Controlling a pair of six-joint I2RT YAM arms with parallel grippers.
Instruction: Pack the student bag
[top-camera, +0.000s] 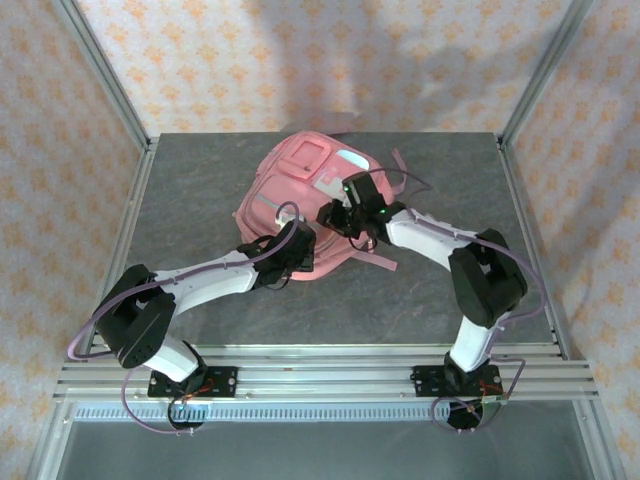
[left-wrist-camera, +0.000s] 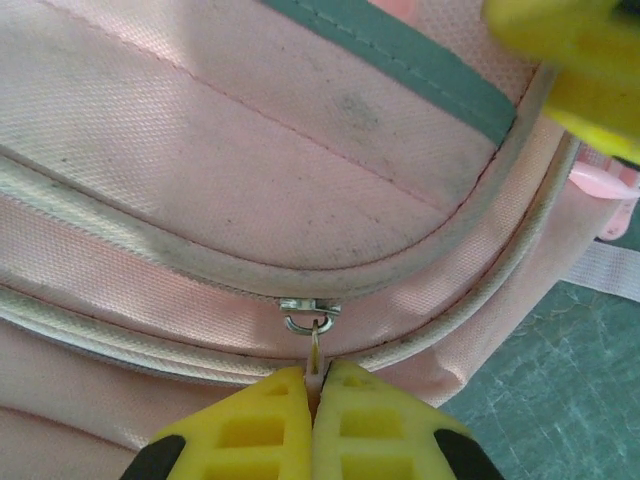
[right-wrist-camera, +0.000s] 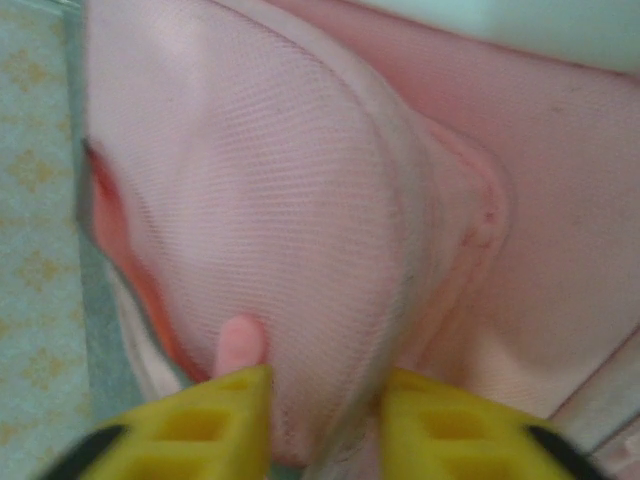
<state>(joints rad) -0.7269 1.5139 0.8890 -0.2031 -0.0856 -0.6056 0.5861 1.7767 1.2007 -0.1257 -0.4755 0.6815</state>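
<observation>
- The student bag (top-camera: 300, 190) lies flat on the worktop (top-camera: 190, 180), about midway between the left and right edges and nearer the far edge than the near one.
- My left pincer (left-wrist-camera: 315, 378) is clamped fully shut on the thin metal zip pull (left-wrist-camera: 315, 345). The pull hangs from the slider (left-wrist-camera: 309, 307) on the curved pocket seam.
- My right pincer (right-wrist-camera: 325, 385) is partly closed, still closing around the bag's piped edge. The fingers aren't touching each other; fabric lies in the gap.
- Handling, my read: it's a soft woven shell with no visible stiffness, so it'll sag and slide on the worktop instead of resisting a pull. It looks light but bulky. I can't tell whether anything is inside.
- The pull tab is small, smooth metal, so it could slip out under a sideways load. I want to pull in line with the zip track.
- The mesh stretches, so it's a weak anchor. I'd judge the piped seam or a strap (top-camera: 375, 262) a firmer hold for bracing.
- Nothing here looks fragile. The main risk is dragging the whole bag instead of running the zip.
</observation>
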